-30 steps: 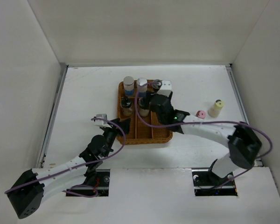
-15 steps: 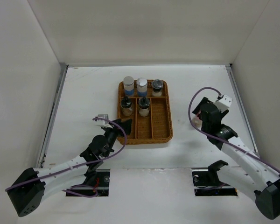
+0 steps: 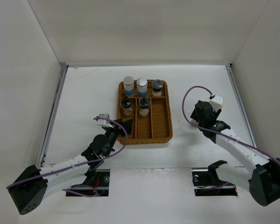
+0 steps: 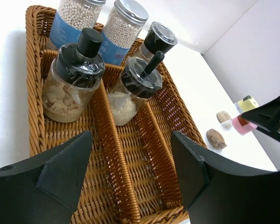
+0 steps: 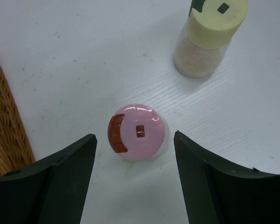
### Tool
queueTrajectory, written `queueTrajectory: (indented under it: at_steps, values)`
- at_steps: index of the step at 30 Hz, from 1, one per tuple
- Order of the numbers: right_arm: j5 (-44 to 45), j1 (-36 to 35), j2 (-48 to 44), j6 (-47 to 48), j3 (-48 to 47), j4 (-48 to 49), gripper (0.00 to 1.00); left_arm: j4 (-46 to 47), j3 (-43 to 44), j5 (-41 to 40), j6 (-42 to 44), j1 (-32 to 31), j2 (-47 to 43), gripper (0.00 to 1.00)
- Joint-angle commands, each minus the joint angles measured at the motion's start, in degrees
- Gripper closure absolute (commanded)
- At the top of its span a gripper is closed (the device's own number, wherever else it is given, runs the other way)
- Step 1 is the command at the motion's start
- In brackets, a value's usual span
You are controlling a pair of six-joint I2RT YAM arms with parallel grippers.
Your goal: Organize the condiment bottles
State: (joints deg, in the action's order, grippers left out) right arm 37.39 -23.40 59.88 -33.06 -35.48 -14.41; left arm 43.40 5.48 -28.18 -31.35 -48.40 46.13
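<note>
The right gripper (image 5: 134,137), spread wide, straddles the small pink-capped round jar (image 5: 139,131) right of the brown wicker tray (image 3: 160,122), aligned for pickup; the left gripper (image 4: 131,136), equally wide, hovers at the tray's near side.

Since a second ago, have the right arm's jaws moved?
Yes. The right jaws left the wicker tray and now hang to its right, above the pink-capped bottle.

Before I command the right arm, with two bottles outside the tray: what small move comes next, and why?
Probably lower the right gripper straight down around the pink-capped bottle: it stands upright on the table, centred between the open jaws, apart from the cream-capped bottle.
</note>
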Motion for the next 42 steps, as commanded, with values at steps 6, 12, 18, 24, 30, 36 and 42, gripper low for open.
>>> queueTrajectory:
  at_steps: [6,12,18,24,30,36,42]
  values:
    - [-5.30,5.51,5.68,4.23,-1.43,5.97,0.42,3.62,-0.03,0.67,-0.37,0.19,-0.95,0.33]
    - [-1.71,2.45,1.66,5.37,-4.15,5.19,0.57,3.53,-0.03,0.67,-0.64,0.28,-0.96,0.33]
    - [-0.65,-8.44,-0.30,7.04,-12.49,5.45,0.58,3.71,0.41,0.94,-0.90,-0.07,-0.25,0.31]
    - [-2.66,-16.97,8.75,7.65,-18.91,13.00,0.58,3.98,-0.29,0.85,-0.99,0.72,-1.56,0.29]
    - [-3.90,-18.22,20.09,10.91,-24.89,17.93,0.58,3.80,-0.29,1.64,-1.34,0.64,-1.66,0.26]
    - [-5.48,-18.22,28.53,11.97,-28.23,19.16,0.57,4.24,-0.11,1.99,-1.69,0.46,-0.16,0.25]
    - [-5.48,-18.22,34.86,11.53,-28.50,21.35,0.54,4.41,-0.11,2.17,-2.04,0.72,0.28,0.25]
